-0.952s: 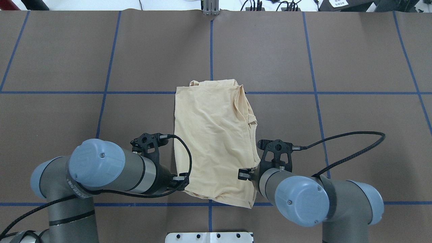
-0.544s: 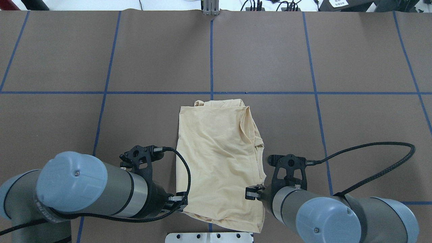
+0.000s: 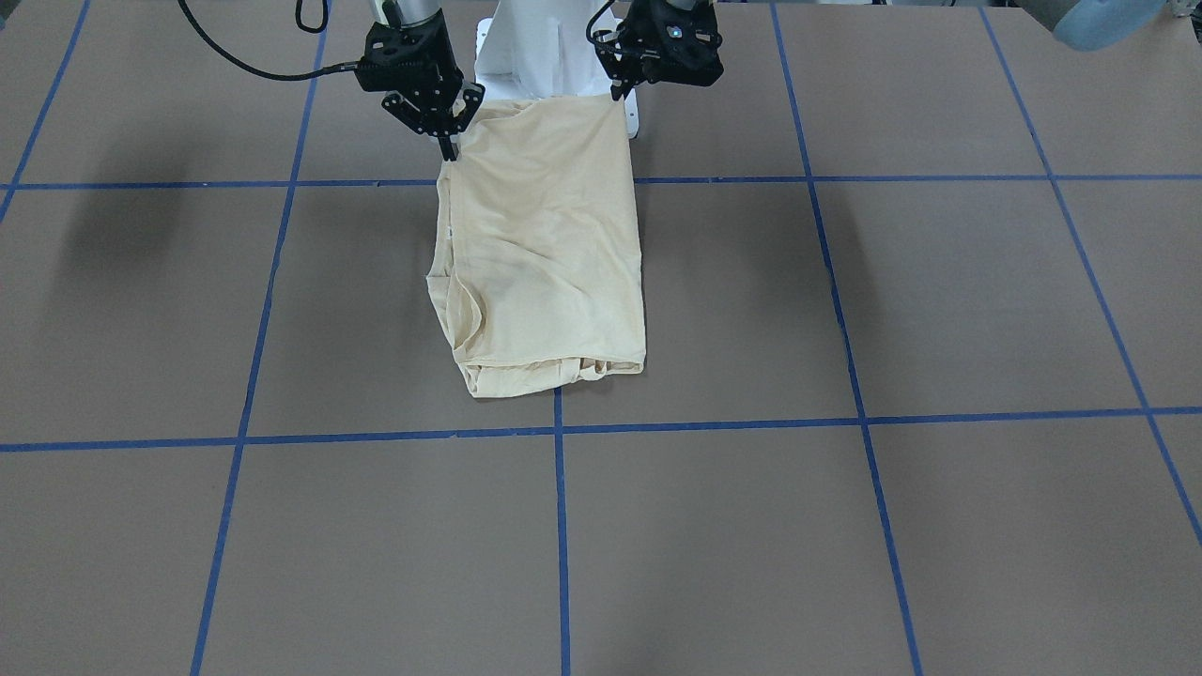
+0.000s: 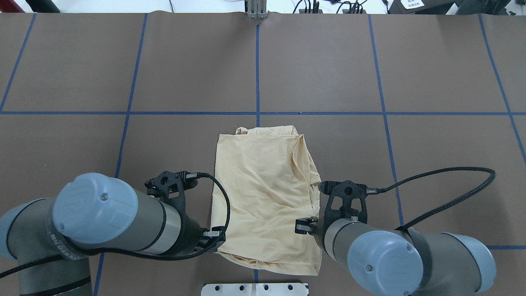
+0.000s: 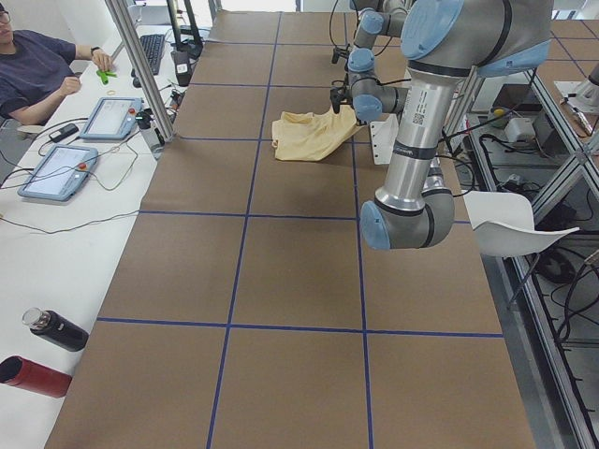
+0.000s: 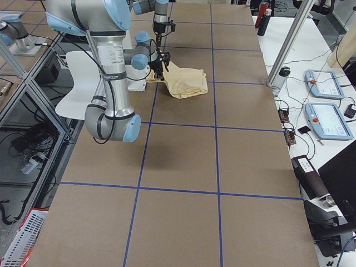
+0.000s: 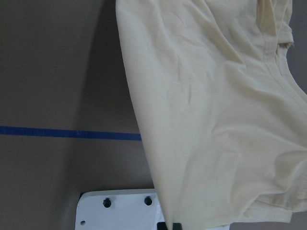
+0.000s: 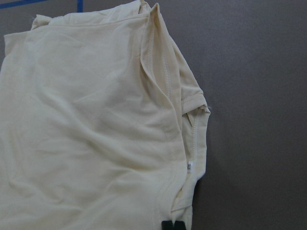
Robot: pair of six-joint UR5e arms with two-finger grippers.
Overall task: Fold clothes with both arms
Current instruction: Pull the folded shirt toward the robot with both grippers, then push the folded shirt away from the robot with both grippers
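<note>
The clothes are one cream-yellow shirt, folded into a long rectangle on the brown table in front of the robot base. Its far end lies flat; its near edge is lifted off the table. My left gripper is shut on one near corner and my right gripper is shut on the right side edge. From overhead both wrists hide the fingers. The left wrist view shows the shirt hanging over the base plate. In the right wrist view the shirt shows a seamed edge and a small white label.
The white pedestal base plate lies just under the shirt's raised near edge. Blue tape lines grid the brown mat. Off the far table edge are a seated person, control tablets, bottles and a metal post.
Both arms drew back toward the base, dragging the shirt about a quarter of a grid square closer. Both grippers kept their hold on the shirt.
</note>
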